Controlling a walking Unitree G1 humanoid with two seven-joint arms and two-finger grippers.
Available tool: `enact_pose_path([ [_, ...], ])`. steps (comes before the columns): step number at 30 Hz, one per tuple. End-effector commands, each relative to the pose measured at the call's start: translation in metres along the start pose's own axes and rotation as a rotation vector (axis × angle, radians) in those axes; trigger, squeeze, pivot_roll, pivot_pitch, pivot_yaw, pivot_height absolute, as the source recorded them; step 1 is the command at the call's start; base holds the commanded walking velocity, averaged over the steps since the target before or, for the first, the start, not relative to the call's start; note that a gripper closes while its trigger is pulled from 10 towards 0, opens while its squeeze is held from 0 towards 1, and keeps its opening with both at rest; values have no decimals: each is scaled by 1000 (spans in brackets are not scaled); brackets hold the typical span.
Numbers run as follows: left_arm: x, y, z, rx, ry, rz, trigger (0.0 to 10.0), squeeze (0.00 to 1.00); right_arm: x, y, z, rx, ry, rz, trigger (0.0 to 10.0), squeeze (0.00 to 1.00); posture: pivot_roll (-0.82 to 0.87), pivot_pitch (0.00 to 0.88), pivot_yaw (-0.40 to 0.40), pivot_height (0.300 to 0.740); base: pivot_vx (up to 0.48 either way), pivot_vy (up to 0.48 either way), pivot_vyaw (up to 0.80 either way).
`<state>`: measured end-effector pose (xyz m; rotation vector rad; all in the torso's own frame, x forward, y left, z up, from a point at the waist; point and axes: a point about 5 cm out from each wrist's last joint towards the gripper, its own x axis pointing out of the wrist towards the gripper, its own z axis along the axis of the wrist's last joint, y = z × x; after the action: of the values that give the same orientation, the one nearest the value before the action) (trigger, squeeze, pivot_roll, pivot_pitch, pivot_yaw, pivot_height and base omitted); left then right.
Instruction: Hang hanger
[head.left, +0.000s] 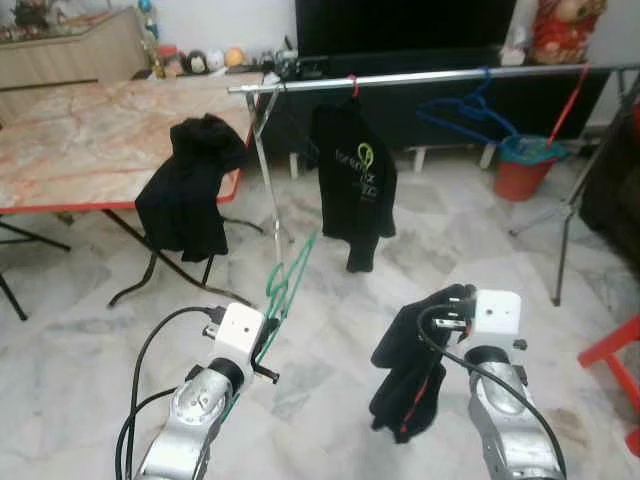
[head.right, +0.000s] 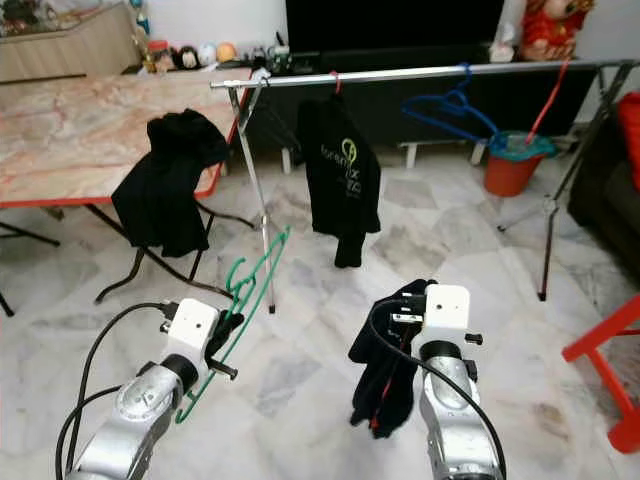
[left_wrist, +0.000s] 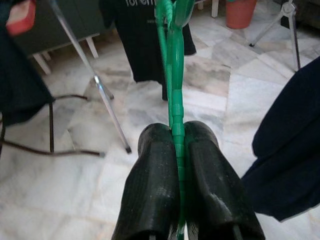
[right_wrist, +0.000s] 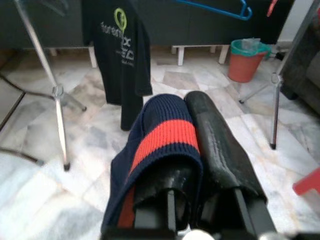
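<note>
Left wrist view shows the left gripper (left_wrist: 178, 150) clamped tight on the thin, light, springy green hanger (head.left: 288, 275), short of the rail (head.left: 420, 77), while the right gripper (right_wrist: 192, 150) pinches a soft dark garment (head.left: 410, 365).

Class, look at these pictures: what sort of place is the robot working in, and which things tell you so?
Most likely a living room in a home, used for drying laundry. A metal clothes rail holds a black T-shirt, a folding marble-pattern table has dark clothing draped over it, and a large television stands behind on a low dark cabinet.
</note>
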<state>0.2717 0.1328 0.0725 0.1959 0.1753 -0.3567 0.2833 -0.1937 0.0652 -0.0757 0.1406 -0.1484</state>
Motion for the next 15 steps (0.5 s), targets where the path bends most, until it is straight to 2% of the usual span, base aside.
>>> enact_pose_path([
  [1, -1, 4, -2, 18, 21, 9, 10000, 0, 4, 5, 9, 7, -30, 12, 10000, 0, -105, 0, 18, 740, 0, 0, 0],
  [8, 3, 0, 1, 76, 44, -97, 10000, 0, 14, 3, 4, -40, 44, -20, 10000, 0, -100, 0, 17, 740, 0, 0, 0],
  [12, 5, 0, -3, 150, 112, -176, 10000, 0, 24, -1, 0, -61, 109, -69, 10000, 0, -99, 0, 18, 740, 0, 0, 0],
  [15, 4, -2, -9, 186, 163, -241, 10000, 0, 29, -1, 1, -68, 119, -76, 10000, 0, -99, 0, 19, 740, 0, 0, 0],
])
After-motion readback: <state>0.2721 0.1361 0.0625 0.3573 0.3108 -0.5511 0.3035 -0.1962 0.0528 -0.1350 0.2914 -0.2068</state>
